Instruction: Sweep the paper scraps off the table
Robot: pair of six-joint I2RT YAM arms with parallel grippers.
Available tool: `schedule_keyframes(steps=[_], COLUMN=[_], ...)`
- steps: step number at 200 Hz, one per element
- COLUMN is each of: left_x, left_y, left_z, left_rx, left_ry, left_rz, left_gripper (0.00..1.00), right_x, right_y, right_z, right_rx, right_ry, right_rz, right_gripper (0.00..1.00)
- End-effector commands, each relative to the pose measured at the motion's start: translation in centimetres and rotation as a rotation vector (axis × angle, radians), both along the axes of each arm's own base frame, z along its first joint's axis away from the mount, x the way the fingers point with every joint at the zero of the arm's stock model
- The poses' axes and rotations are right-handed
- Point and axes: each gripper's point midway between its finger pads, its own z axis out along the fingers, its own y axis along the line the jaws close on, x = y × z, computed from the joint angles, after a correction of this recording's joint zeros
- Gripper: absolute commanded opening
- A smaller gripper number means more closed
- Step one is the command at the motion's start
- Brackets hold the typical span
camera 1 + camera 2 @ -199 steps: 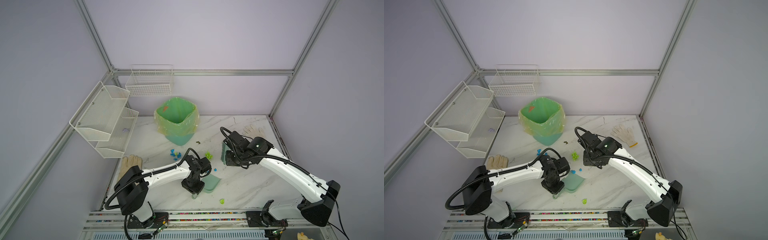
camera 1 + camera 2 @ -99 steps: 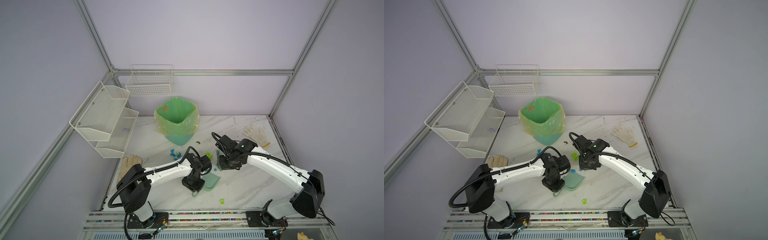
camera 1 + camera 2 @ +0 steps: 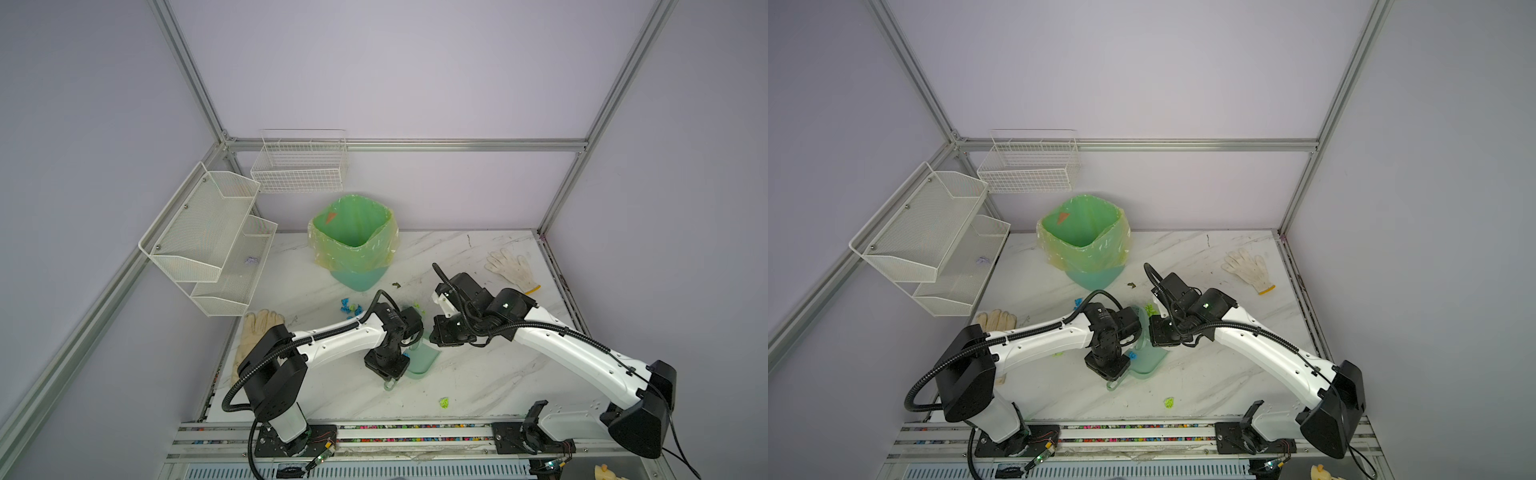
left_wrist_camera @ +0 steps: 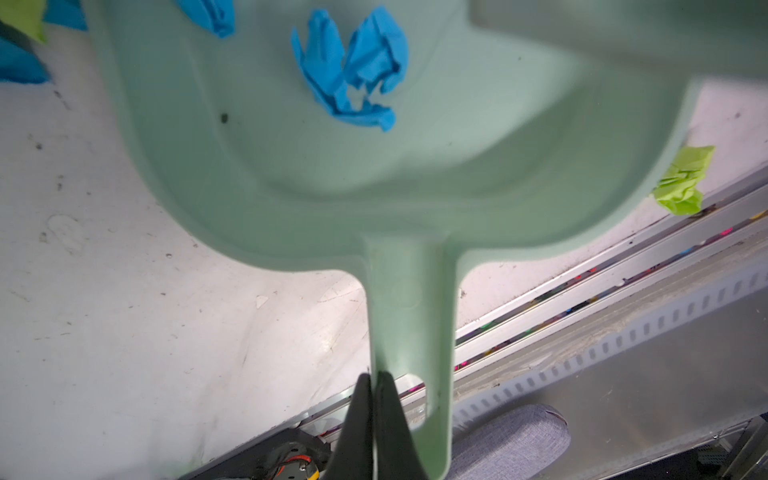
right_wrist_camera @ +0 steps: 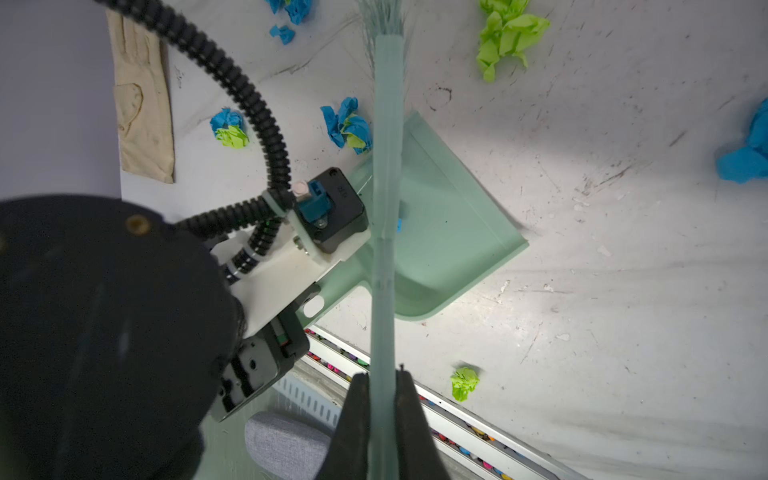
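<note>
In both top views the left gripper (image 3: 386,371) is clamped on the handle of a pale green dustpan (image 3: 423,358). The pan looks to rest on the worktop (image 3: 478,374), mouth turned toward the right arm, ready to receive sweepings. The right gripper (image 3: 434,337) sits just beside that mouth. Paper scraps (image 3: 347,308) cluster beyond the pan, toward the lined bin (image 3: 353,243). One yellow-green wad (image 3: 444,402) lies apart near the front rail.

The left wrist view shows the fingers pinched shut on the handle's edge near its hanging hole, a hold that probably keeps the pan steady against the brush. A blue scrap (image 4: 353,70) already lies inside the pan, and a yellow-green one (image 4: 681,183) sits on the worktop just outside its wall.

In the right wrist view the right gripper (image 5: 382,382) is closed on a slim brush (image 5: 384,208). The brush reaches across the pan, with its bristles beyond the mouth. A blue-and-green wad (image 5: 347,124) lies just beside the brush, likely the next to be drawn in. More scraps (image 5: 507,33) lie farther off.
</note>
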Motion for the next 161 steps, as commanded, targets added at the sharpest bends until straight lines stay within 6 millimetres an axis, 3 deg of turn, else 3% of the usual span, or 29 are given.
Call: schedule_keyframes(steps=[1, 25, 59, 74, 108, 161], left_x=[1.3, 1.5, 1.6, 1.7, 1.8, 2.2], left_y=[-1.4, -1.2, -1.3, -1.3, -1.5, -1.9], left_z=[1.7, 1.7, 2.3, 2.5, 2.6, 3.7], left_rx=[-0.05, -0.044, -0.06, -0.064, -0.071, -0.106], left_ry=[-0.043, -0.051, -0.064, -0.074, -0.078, -0.108], left_rz=[-0.016, -0.024, -0.024, -0.025, -0.022, 0.009], left_gripper=[0.0, 0.0, 0.0, 0.0, 0.0, 0.0], right_x=[0.0, 1.0, 0.6, 0.3, -1.3, -1.6], right_y=[-1.9, -3.5, -5.4, -4.9, -1.2, -3.4], right_z=[1.4, 2.6, 2.8, 3.1, 2.7, 0.0], right_rx=[-0.024, -0.044, -0.107, -0.084, 0.071, -0.03], right_ry=[-0.034, -0.098, -0.095, -0.092, 0.007, 0.025], right_rz=[-0.087, -0.173, -0.197, -0.159, -0.024, -0.085], right_gripper=[0.0, 0.0, 0.0, 0.0, 0.0, 0.0])
